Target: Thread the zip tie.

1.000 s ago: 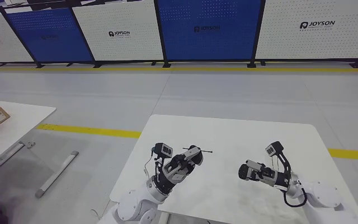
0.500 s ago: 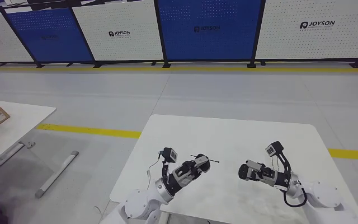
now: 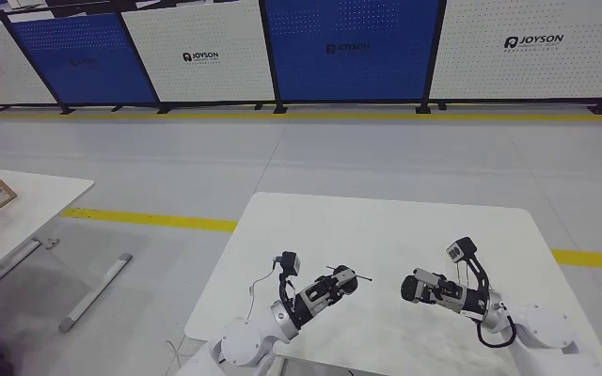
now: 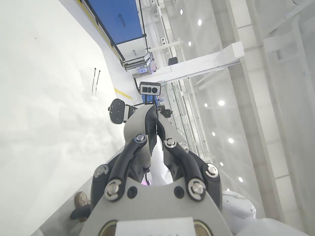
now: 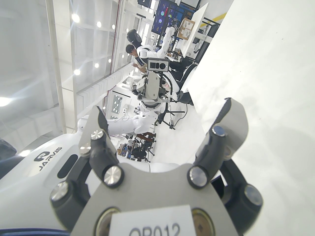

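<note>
Bare table (image 3: 395,226) lay open between the left gripper (image 3: 344,279) and right gripper (image 3: 407,288); only the zip tie (image 3: 363,277) jutting from the left one reached into that gap. Two loose ties (image 4: 96,82) lay flat on the table.

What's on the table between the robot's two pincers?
Nothing, just bare white table, as the top view shows. The zip tie in the left pincer pokes toward the right pincer without reaching it.

Black zip tie (image 3: 363,277) in the grey-and-black left gripper (image 3: 345,277), white table (image 3: 395,221) beneath it, two black loose ties (image 4: 96,82) beyond its tips, blue-and-white dotted panels (image 3: 353,47) far behind.
</note>
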